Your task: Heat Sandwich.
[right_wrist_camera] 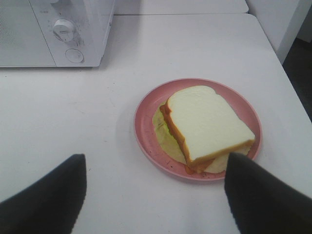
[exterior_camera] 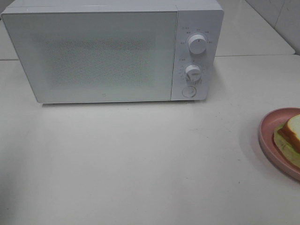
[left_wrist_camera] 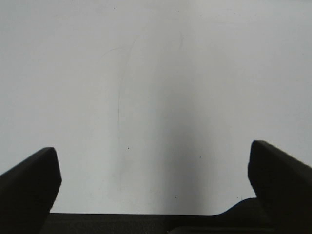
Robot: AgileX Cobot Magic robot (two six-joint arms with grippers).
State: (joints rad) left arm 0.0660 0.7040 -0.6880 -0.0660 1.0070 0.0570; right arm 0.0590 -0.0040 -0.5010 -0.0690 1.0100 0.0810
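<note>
sandwich (right_wrist_camera: 207,124): on pink plate (right_wrist_camera: 146,122), just ahead of right gripper (right_wrist_camera: 153,195)
right gripper: spread wide, empty
left gripper (left_wrist_camera: 153,180): spread wide over bare table (left_wrist_camera: 156,73)

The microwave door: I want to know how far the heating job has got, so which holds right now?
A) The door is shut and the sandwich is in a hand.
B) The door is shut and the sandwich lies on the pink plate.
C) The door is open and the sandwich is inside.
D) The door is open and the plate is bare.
B: the microwave door sits flush and closed, and the sandwich lies on the pink plate, with nothing gripping it.
</note>
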